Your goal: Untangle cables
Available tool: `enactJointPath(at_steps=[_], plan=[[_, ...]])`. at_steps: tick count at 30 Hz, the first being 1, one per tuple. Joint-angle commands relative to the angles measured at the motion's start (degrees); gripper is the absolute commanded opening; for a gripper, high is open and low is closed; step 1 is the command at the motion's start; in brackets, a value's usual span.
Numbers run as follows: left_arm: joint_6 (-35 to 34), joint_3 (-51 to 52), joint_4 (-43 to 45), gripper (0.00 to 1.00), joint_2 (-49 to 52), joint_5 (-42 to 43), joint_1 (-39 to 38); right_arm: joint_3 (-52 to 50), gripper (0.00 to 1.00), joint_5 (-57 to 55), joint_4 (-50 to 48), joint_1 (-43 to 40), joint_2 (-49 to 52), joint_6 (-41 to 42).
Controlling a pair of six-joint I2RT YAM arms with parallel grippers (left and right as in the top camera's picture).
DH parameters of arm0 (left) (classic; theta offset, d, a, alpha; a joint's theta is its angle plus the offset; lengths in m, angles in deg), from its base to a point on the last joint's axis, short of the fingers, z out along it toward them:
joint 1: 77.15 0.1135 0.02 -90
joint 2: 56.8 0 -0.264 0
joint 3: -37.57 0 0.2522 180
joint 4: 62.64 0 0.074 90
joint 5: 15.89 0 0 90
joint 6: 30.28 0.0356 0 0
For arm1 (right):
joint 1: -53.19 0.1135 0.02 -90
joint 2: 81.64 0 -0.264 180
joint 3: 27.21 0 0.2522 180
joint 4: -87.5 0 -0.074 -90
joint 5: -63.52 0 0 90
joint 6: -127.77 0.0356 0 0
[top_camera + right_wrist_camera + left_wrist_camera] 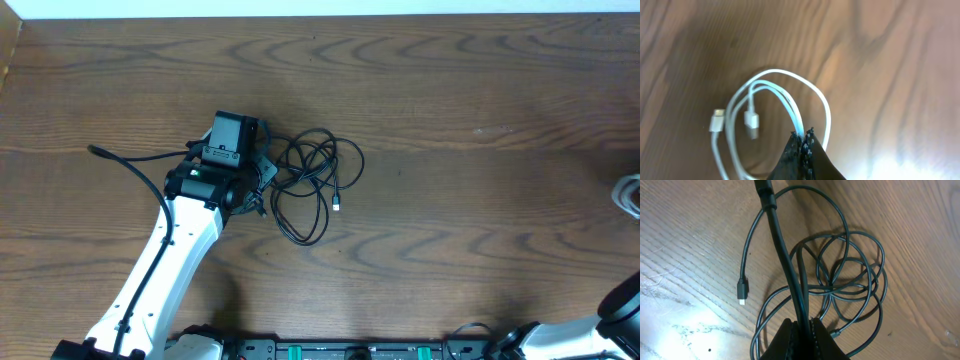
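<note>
Across the wooden table (450, 100), black cables (310, 172) overlap.

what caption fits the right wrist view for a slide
Right fingers pinch a looped white cable, both plugs showing, wood table beneath.

The left arm (165, 265) has a smooth white shell on its long link, which broadens toward the near edge of the desk. Beyond that link its joints are black, and a small green light (197, 171) glows on one of them. A black cable (125, 160) leaves these joints on the left. A boxy black camera housing (228, 142) sits at the wrist. The left gripper (802, 324) has two black, tapering fingers. The right gripper (803, 135) is black too, its surface seemingly speckled, though the view is blurred. The right arm (625, 298) shows only a dark joint and part of a white link.
</note>
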Motion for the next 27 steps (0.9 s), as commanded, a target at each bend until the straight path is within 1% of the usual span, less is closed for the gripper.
enactJointPath(at_steps=[1, 3, 9, 10, 11, 12, 14, 15, 17, 20, 22, 24, 27], plan=[[1.0, -0.6, -0.2, 0.08, 0.0, -0.9, -0.1, 2.2, 0.01, -1.1, -1.5, -3.1, 2.1, -6.1], [1.0, -0.6, -0.2, 0.08, 0.0, -1.0, -0.1, 3.9, 0.01, -1.1, -1.3, -4.2, 3.7, -8.2], [1.0, -0.6, -0.2, 0.08, 0.0, -0.9, -0.1, 6.5, 0.02, -0.7, 2.0, -4.6, 8.9, -7.1], [1.0, -0.6, -0.2, 0.08, 0.0, -0.9, -0.1, 6.5, 0.08, -0.7, 2.4, -4.6, 9.2, -6.3], [1.0, -0.6, -0.2, 0.08, 0.0, -0.9, -0.1, 6.5, 0.18, -0.6, 2.6, -4.6, 9.2, -5.6], [1.0, -0.6, -0.2, 0.08, 0.0, -0.9, -0.1, 6.5, 0.25, -0.5, 2.7, -4.5, 9.2, -4.5], [1.0, -0.6, -0.2, 0.08, 0.0, -0.9, -0.1, 7.4, 0.32, 1.9, 3.8, -4.6, 8.9, -4.0], [1.0, -0.6, -0.2, 0.08, 0.0, -0.9, -0.1, 8.3, 0.36, 3.3, 5.0, -4.6, 8.7, -3.9], [1.0, -0.6, -0.2, 0.09, 0.0, -0.9, -0.1, 10.7, 0.58, 6.1, 8.3, -4.5, 8.3, -3.7], [1.0, -0.6, -0.2, 0.08, 0.0, -0.9, -0.1, 15.8, 0.98, 11.4, 14.6, -4.5, 7.6, -3.7], [0.6, -0.6, -0.2, 0.08, 0.0, -0.3, -0.1, 19.7, 0.99, 16.5, 19.1, -4.2, 6.9, -3.7], [-1.6, -0.6, -0.2, 0.09, 0.0, 0.0, -0.1, 22.7, 0.99, 21.6, 22.4, -3.6, 6.1, -3.7], [-5.7, -0.6, -0.2, 0.08, 0.0, 2.6, -0.1, 25.1, 0.99, 29.5, 26.0, -2.2, 4.5, -3.1]])
